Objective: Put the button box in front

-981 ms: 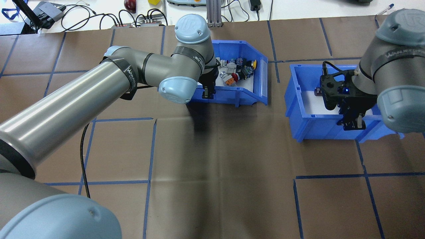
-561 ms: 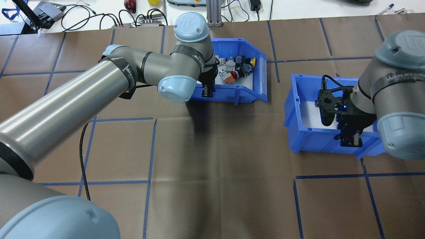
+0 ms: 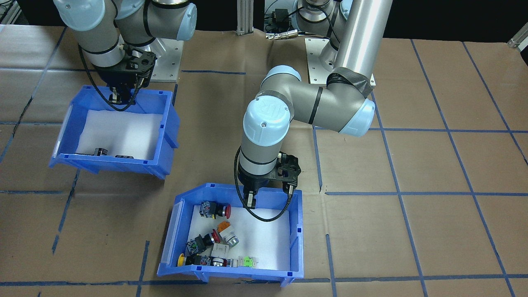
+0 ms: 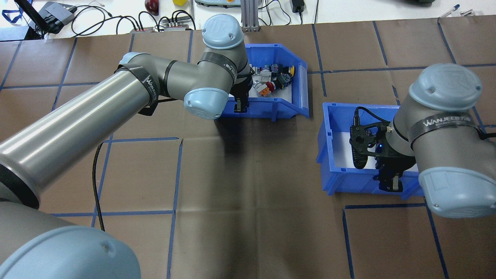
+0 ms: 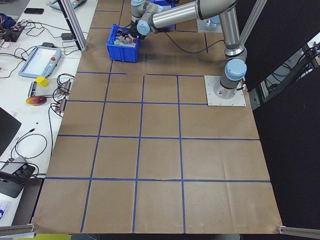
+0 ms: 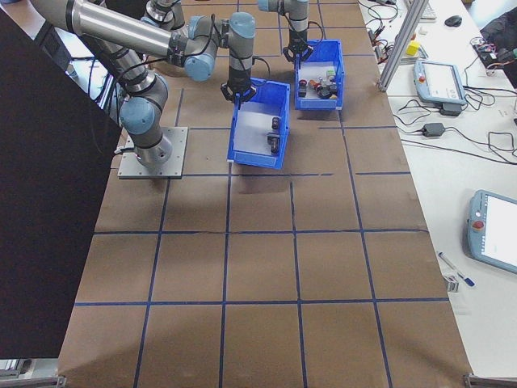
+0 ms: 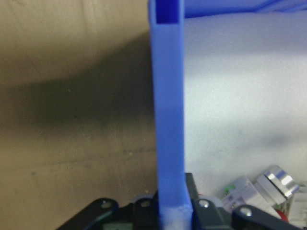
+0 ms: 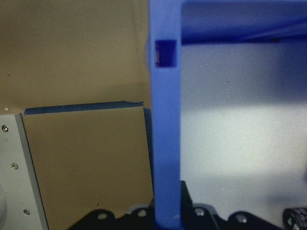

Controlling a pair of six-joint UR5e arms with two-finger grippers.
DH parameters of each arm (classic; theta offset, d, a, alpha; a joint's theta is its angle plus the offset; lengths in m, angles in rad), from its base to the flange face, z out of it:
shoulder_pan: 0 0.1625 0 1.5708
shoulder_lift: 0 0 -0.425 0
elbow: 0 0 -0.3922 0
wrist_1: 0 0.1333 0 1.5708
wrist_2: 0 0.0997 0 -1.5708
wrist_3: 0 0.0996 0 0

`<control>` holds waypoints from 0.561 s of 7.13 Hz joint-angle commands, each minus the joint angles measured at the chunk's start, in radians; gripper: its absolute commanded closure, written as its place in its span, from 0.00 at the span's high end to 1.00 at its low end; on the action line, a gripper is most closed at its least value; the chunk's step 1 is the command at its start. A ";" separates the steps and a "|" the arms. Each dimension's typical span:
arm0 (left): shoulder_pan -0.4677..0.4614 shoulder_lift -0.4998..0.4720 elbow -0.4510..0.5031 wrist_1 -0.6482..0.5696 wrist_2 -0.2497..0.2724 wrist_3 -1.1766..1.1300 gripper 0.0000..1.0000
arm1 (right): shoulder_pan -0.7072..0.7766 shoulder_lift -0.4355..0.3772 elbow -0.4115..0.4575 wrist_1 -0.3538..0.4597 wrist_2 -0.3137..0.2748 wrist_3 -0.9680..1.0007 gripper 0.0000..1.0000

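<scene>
The button box (image 4: 286, 106) is a blue bin with a white liner and red, yellow, orange and green push buttons (image 3: 214, 239). It sits at the far middle of the table. My left gripper (image 4: 241, 105) is shut on its robot-side wall (image 7: 168, 120), one finger inside the bin (image 3: 250, 201). The second blue bin (image 4: 329, 131), which holds only a few black blocks (image 3: 100, 152), lies to the right and nearer to me. My right gripper (image 4: 390, 182) is shut on that bin's robot-side wall (image 8: 165, 143).
Brown paper with a blue tape grid (image 4: 252, 193) covers the table. Cables and small devices (image 4: 162, 21) line the far edge. The arms' base plates (image 3: 169, 57) stand on the robot's side. A teach pendant (image 6: 440, 81) lies on the side bench.
The right arm has dragged the second bin toward the robot and a little leftward. The button box has slid slightly away from the robot in the left gripper's hold.
</scene>
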 commanded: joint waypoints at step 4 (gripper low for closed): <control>0.023 0.060 0.164 -0.205 0.055 0.134 0.99 | 0.209 0.007 0.003 -0.022 0.001 0.224 0.08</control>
